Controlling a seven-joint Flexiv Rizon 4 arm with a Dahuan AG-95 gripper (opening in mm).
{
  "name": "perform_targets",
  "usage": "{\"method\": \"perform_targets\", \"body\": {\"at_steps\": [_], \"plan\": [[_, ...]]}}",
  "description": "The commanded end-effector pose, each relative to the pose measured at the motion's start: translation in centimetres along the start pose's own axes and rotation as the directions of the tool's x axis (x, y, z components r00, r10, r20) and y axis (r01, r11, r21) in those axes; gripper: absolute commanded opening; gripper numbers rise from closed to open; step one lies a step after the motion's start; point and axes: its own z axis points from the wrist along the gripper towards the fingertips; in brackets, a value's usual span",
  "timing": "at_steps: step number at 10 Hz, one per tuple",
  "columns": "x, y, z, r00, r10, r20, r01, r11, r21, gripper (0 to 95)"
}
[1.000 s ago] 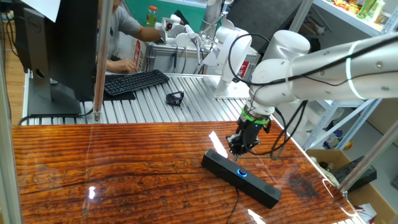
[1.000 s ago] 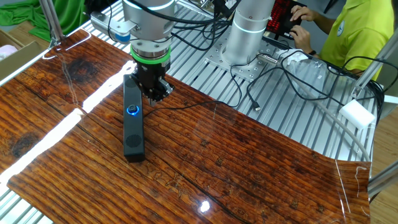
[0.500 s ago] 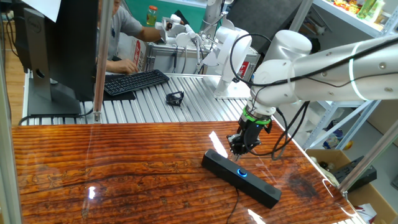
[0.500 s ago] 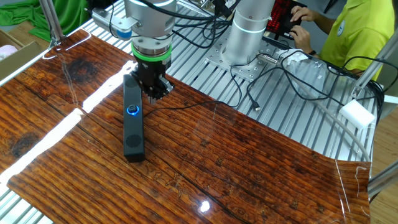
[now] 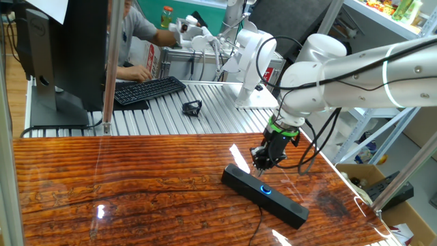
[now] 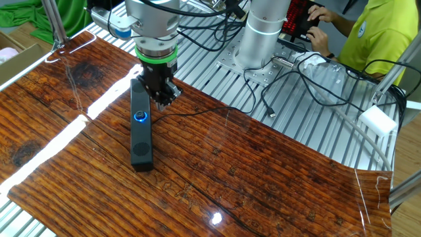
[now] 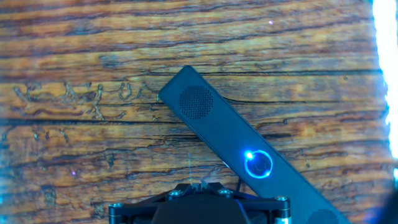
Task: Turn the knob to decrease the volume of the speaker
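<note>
The speaker (image 5: 266, 196) is a long black bar lying on the wooden table; it also shows in the other fixed view (image 6: 140, 128) and runs diagonally through the hand view (image 7: 211, 124). Its knob (image 5: 265, 190) glows with a blue ring mid-top, also seen in the other fixed view (image 6: 139, 116) and the hand view (image 7: 258, 163). My gripper (image 5: 260, 164) hangs well above the table beside the bar's far edge, close to the knob but not on it. In the other fixed view the gripper (image 6: 164, 102) sits to the right of the bar. In the hand view its fingers (image 7: 200, 185) meet at a point, shut and empty.
A thin black cable (image 6: 191, 113) runs from the speaker across the table. Behind the table are a black keyboard (image 5: 149, 89), a monitor (image 5: 61, 55), a small black object (image 5: 192, 107), a second robot base (image 5: 249, 61) and a seated person (image 6: 368, 33).
The arm's upper links have shifted slightly. The gripper stays shut in almost the same spot beside the knob. The speaker has not moved.
</note>
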Motion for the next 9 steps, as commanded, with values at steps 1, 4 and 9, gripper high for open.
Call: {"method": "perform_targets", "body": {"at_steps": [1,4,9], "plan": [[-0.02,-0.05,0.04,0.994,0.105,-0.019,-0.105,0.994,0.02,0.0],[-0.02,-0.05,0.04,0.983,0.179,-0.03,-0.178,0.983,0.047,0.0],[-0.02,-0.05,0.04,0.973,0.229,-0.027,-0.227,0.972,0.061,0.0]]}}
